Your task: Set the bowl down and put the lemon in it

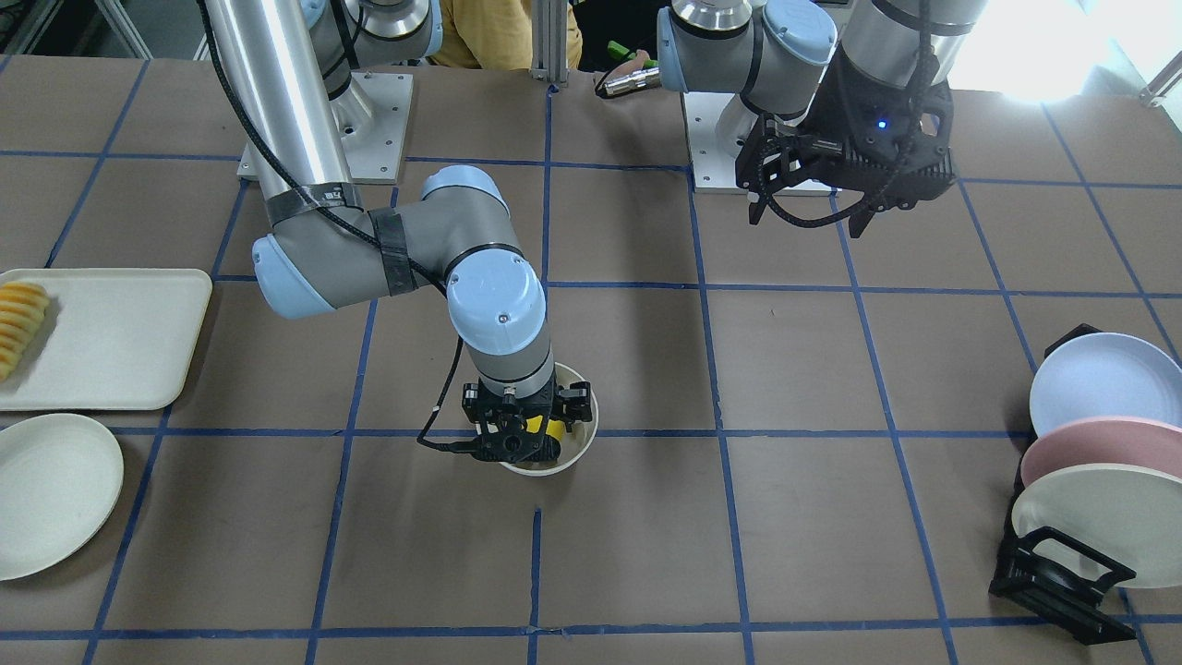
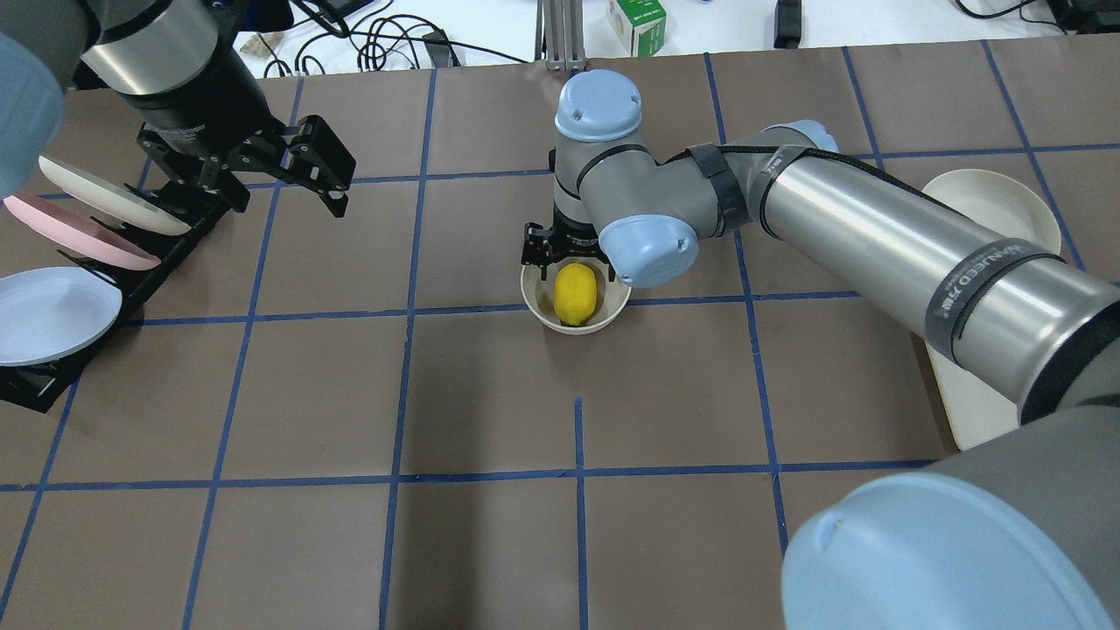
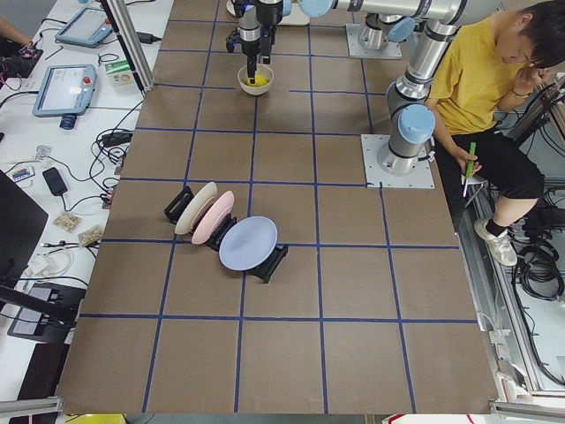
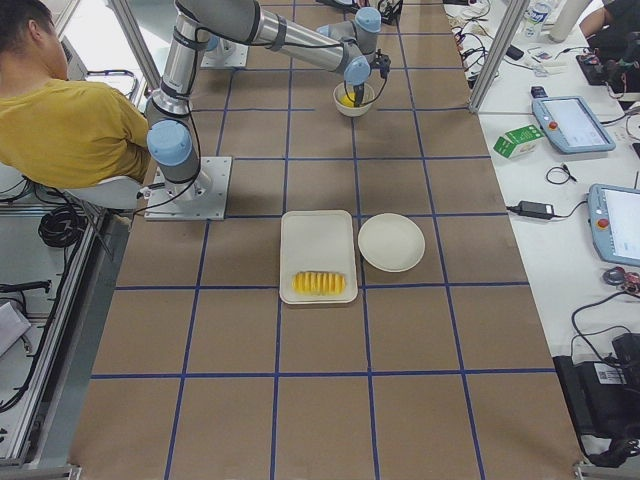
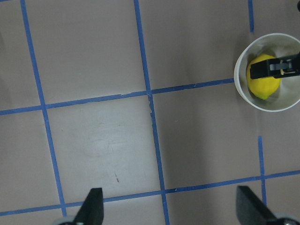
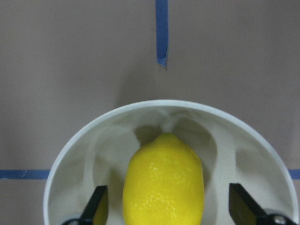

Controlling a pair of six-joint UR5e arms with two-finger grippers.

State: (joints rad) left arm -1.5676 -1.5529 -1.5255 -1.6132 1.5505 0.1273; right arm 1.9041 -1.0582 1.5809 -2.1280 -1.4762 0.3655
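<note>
My right gripper (image 6: 166, 188) hangs over the bowl (image 6: 84, 154) at mid-table, its fingers spread wide on either side of the lemon (image 2: 576, 294) and clear of its skin. The lemon lies inside the bowl, on the bottom. My left gripper (image 5: 168, 189) hovers well apart, also spread wide and carrying nothing.

By my judgement the lemon is firm and fairly light, with a waxy rind that could slip and a rounded body that could roll. The surest hold is across its narrow middle, not on the pointed ends. The bowl looks stiff, light and glossy, and likely to slide if nudged; its rim is the place to pinch.

The count:
- One bowl and one lemon.
- Three plates on edge in a black rack (image 1: 1062, 577): blue (image 1: 1103, 379), pink (image 1: 1080, 453) and cream (image 1: 1099, 517).
- One flat cream plate (image 1: 55, 489).
- One tray (image 1: 120, 332) bearing a single ridged bread roll.
</note>
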